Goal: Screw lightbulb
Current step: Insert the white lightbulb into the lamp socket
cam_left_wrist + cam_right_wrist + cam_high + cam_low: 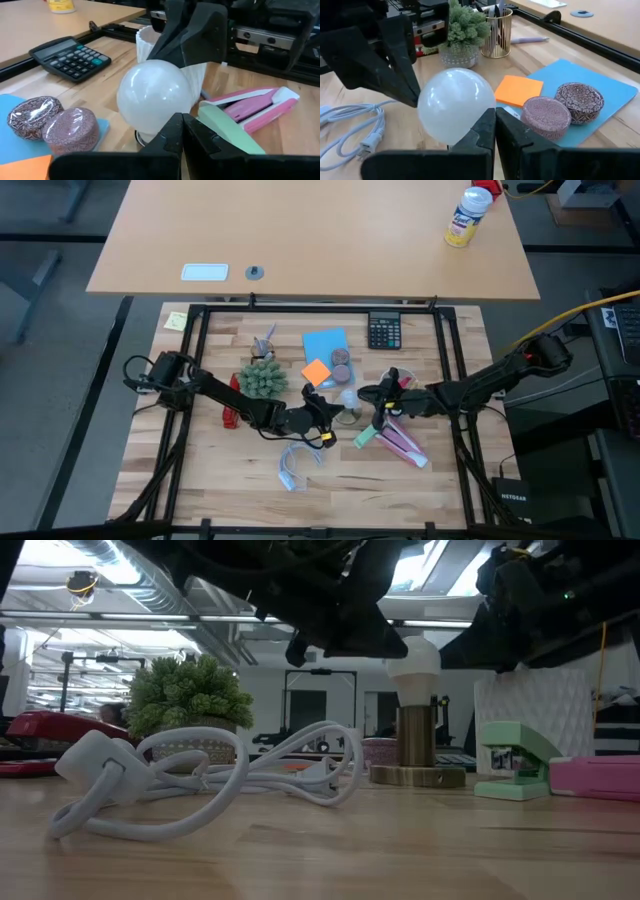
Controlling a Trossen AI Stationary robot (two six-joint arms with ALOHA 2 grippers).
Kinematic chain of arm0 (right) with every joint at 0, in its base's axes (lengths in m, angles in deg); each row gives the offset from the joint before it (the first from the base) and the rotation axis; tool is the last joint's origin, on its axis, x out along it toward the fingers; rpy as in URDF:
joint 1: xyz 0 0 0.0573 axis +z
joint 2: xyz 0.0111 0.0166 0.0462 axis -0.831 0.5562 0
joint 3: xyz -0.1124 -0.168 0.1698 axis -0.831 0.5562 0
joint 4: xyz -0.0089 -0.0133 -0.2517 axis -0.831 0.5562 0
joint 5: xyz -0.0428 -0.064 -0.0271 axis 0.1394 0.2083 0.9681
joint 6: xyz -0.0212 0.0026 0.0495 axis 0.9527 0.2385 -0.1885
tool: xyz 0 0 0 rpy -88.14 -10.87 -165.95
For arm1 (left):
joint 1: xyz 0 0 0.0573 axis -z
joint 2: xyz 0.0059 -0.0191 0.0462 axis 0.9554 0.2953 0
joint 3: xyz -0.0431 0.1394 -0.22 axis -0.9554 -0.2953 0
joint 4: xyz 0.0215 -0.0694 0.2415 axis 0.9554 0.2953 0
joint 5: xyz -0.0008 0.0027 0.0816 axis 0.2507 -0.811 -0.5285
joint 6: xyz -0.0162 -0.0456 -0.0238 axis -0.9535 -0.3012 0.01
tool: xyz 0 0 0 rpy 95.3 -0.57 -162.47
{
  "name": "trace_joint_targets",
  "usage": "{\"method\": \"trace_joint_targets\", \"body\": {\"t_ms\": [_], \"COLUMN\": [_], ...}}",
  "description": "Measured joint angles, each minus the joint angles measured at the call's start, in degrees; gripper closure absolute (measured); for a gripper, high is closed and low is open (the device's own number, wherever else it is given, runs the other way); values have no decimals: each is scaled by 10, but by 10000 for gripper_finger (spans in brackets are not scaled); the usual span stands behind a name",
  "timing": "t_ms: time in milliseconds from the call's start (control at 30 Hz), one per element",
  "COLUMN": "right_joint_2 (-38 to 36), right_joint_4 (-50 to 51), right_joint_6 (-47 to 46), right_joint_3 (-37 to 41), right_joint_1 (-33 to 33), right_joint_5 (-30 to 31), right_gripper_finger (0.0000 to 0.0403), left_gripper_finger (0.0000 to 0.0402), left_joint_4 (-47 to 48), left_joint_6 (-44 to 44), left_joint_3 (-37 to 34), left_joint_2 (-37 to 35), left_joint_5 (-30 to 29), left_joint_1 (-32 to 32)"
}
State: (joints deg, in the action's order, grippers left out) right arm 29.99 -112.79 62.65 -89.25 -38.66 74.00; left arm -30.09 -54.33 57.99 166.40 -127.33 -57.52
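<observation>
Lightbulb [414,656] upright in brass socket base [417,748], mid-worktop. Left gripper [181,131] and right gripper [492,127] flanking globe, fingers closed, gripping nothing. Seemingly between turns of screwing in; next: open, clasp globe, twist.

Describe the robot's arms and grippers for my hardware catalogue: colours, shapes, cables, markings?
Both arms are dark, nearly black, built of slim jointed segments. The left gripper and right gripper each end in two flat, wedge-shaped matte black fingers. Black cables loop at the left arm's base; a yellow tag sits near its wrist. A yellow cable runs behind the right arm. No readable markings show.
</observation>
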Motion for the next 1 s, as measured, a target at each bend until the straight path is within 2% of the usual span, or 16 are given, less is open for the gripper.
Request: {"method": "trace_joint_targets", "body": {"t_ms": [167,400,633,800,1000], "right_joint_2": [0,0,0,-4,-53], "right_joint_4": [2,1,-6,-15,-36], "right_joint_6": [-1,-2,-2,-6,20], "right_joint_3": [0,0,0,0,0], "right_joint_1": [0,0,2,2,1], "right_joint_5": [-1,-33,-114,-119,-114], "right_gripper_finger": [386,386,386,386,386], "left_gripper_finger": [400,400,400,400,400], "left_joint_4": [19,44,70,68,53], "left_joint_6": [-3,-10,-32,-28,19], "left_joint_3": [0,0,0,0,0], "left_joint_2": [0,0,0,1,-19], "left_joint_5": [-32,-67,-119,-140,-176], "left_joint_1": [-2,-2,-5,1,20]}}
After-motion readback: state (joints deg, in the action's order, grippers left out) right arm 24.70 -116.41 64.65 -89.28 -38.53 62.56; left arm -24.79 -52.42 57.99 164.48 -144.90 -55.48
